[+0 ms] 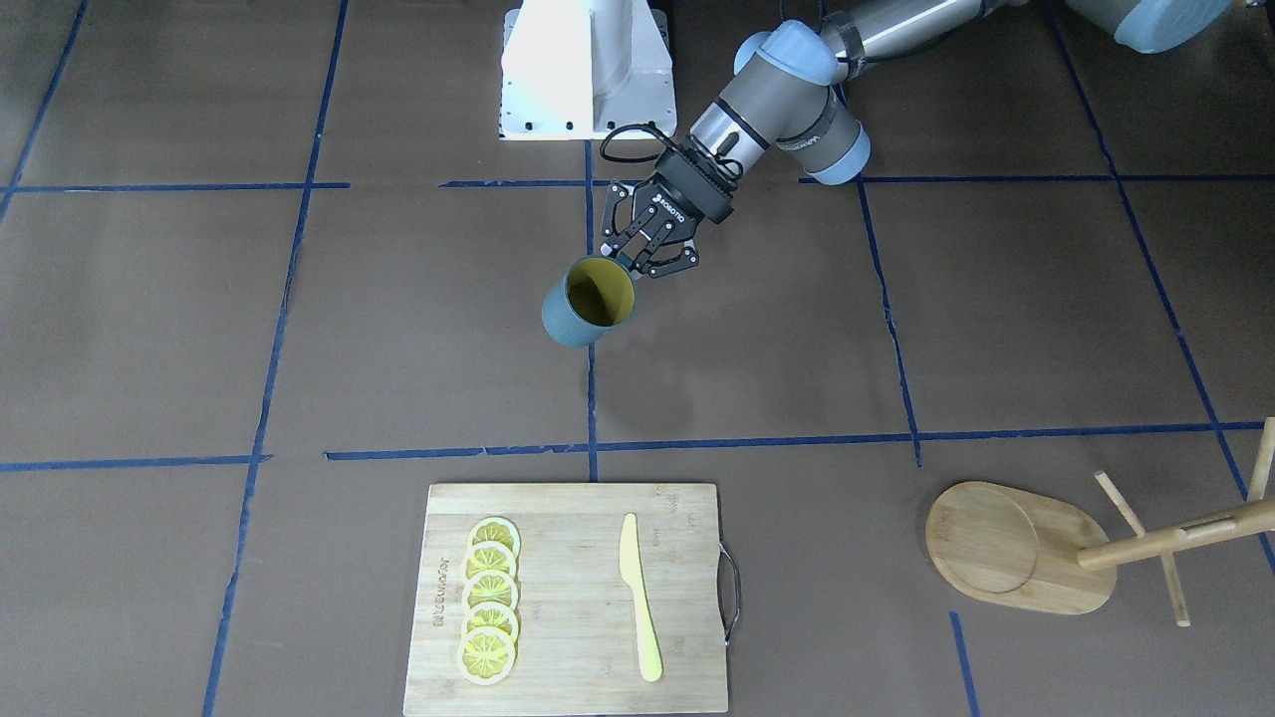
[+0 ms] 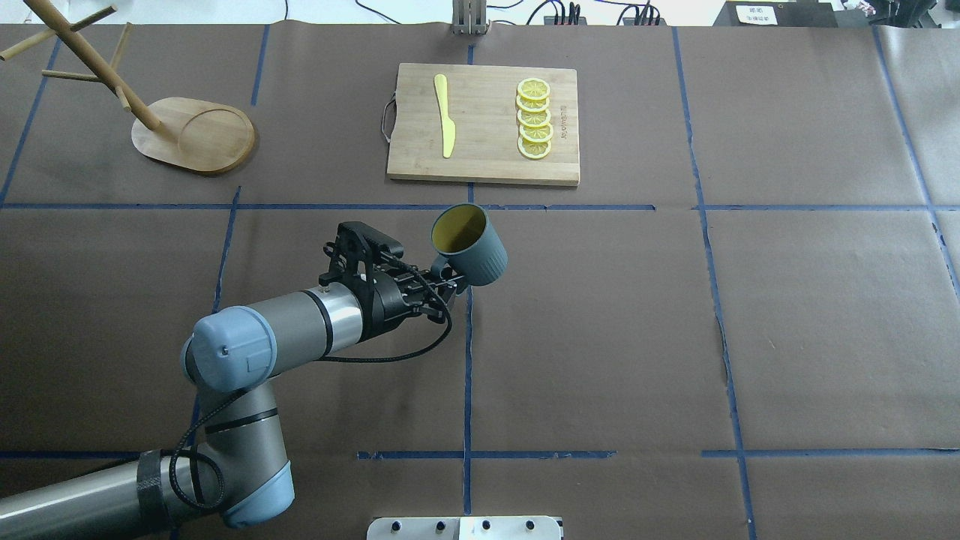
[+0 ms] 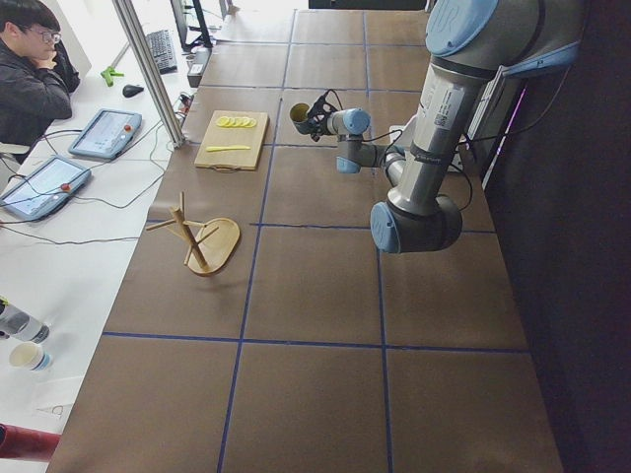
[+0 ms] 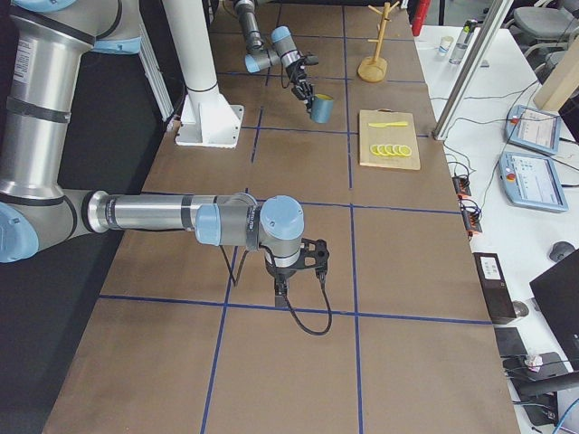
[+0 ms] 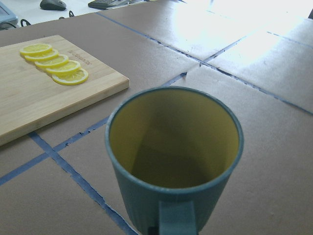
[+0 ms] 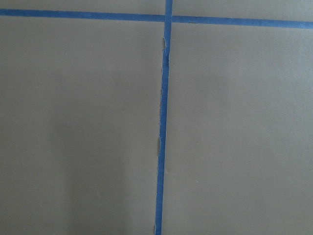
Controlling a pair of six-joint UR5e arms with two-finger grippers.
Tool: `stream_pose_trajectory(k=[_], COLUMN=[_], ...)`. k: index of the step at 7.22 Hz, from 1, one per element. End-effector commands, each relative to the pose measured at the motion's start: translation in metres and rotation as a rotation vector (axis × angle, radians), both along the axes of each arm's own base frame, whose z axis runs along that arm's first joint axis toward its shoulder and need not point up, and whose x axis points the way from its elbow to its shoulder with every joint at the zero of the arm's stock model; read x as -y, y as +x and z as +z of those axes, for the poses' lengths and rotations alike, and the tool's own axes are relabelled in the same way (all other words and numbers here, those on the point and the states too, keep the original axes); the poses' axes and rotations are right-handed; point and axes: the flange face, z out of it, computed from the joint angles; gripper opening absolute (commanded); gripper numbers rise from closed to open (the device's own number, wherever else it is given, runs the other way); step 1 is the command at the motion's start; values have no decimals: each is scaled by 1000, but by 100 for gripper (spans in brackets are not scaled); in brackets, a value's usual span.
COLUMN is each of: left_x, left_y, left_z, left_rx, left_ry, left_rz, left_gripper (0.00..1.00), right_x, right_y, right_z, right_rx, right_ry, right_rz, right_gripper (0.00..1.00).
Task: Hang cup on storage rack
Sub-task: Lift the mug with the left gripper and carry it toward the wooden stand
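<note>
The storage rack (image 2: 217, 131) stood well off to the left of the left gripper (image 2: 448, 280) and farther from the robot, its pegs bare. The gripper was clamped on the squared handle of the cup (image 2: 476, 247), which hung above the table (image 2: 750, 315) just past the fingers, tilted with its yellow mouth turned leftward. The hold probably served to steer the handle onto a peg, though the fingers crowded that same loop. Beyond the gripper lay a cutting board (image 2: 484, 161) bearing a yellow knife (image 2: 445, 116) and lemon slices (image 2: 535, 118), seemingly off the line to the rack. Far to the right, the right gripper (image 4: 298, 267) hung high over the table. Its fingers were apart.
</note>
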Motion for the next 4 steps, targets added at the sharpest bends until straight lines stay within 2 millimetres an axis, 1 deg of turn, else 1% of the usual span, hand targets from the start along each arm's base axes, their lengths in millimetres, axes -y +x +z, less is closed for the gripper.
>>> stream_pose_trajectory(k=[1,2,3,4], left_x=[35,52,74,98], left_y=[-30,-45,-69,-98], left_z=[-4,-4,-8,-12], left_rx=[-191,-302,-375,-521], left_ry=[-321,-503,-620,-776], left_rz=[3,7,29,21], left_gripper=[0,0,0,0], right_x=[0,0,0,0], right_y=[0,0,0,0], right_z=[0,0,0,0], right_rx=[1,0,0,0], right_ry=[0,0,0,0], right_rz=[0,0,0,0], right_gripper=[100,100,100,100])
